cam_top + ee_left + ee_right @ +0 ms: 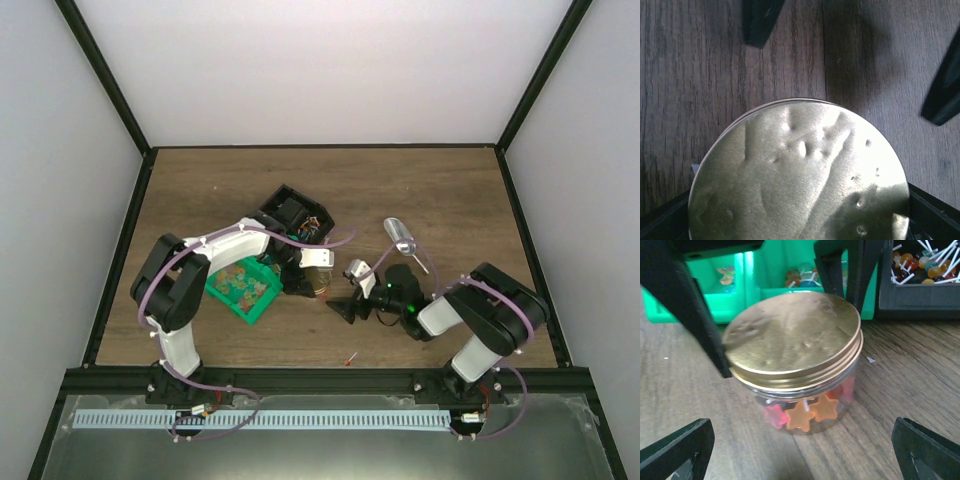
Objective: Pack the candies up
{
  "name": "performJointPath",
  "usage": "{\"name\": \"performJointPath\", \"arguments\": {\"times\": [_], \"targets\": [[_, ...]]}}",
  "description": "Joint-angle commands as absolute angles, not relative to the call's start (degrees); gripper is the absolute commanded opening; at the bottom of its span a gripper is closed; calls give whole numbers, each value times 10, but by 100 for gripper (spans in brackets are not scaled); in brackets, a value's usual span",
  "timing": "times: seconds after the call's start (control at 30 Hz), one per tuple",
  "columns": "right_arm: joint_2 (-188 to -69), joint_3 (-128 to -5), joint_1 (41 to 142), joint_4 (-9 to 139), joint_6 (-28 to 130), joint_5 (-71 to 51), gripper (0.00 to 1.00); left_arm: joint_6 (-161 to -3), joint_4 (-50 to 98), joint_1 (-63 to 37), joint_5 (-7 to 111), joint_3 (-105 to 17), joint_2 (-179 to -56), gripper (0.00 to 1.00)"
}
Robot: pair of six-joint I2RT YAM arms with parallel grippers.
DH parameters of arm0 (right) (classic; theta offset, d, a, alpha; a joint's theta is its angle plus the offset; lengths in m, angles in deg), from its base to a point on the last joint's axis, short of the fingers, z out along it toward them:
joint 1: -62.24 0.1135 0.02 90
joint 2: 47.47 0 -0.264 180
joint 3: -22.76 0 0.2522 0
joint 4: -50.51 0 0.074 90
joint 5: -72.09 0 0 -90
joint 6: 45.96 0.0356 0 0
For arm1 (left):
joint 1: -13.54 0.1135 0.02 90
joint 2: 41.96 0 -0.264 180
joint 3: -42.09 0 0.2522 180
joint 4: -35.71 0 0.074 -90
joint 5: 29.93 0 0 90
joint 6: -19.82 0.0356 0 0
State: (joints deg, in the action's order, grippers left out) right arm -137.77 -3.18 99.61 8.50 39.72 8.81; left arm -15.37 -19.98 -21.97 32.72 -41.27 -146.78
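Right gripper [802,422] wide open in front of a lidded jar [852,385] of candies [807,412].

Its two fingers stand spread low on the wooden table [920,365] with nothing between them, the jar just ahead. Orange and red star-shaped candies show through the clear wall, under the gold lid [792,335] that sits on top. The left gripper [846,82] hangs over the lid, closed on it, one finger on each side and both pressed against the rim. More candies lie in the green tray [780,260] just behind the jar, and stick sweets fill the black box [920,295] beside it. A metal scoop [402,238] lies to the right, and a stray red candy [349,358] sits near the table's front edge.
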Motion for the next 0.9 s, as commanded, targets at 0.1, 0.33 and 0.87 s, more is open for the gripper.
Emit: {"name": "performJointPath", "arguments": {"times": [0.1, 0.33, 0.87], "targets": [[-1444, -73, 1016, 81, 349, 39, 99, -139, -237, -228, 306, -388, -1468, 90], [-1505, -77, 1032, 12, 323, 46, 97, -138, -239, -230, 308, -398, -1477, 90], [-1581, -107, 1041, -13, 318, 32, 97, -156, -223, -236, 307, -406, -1485, 90]]}}
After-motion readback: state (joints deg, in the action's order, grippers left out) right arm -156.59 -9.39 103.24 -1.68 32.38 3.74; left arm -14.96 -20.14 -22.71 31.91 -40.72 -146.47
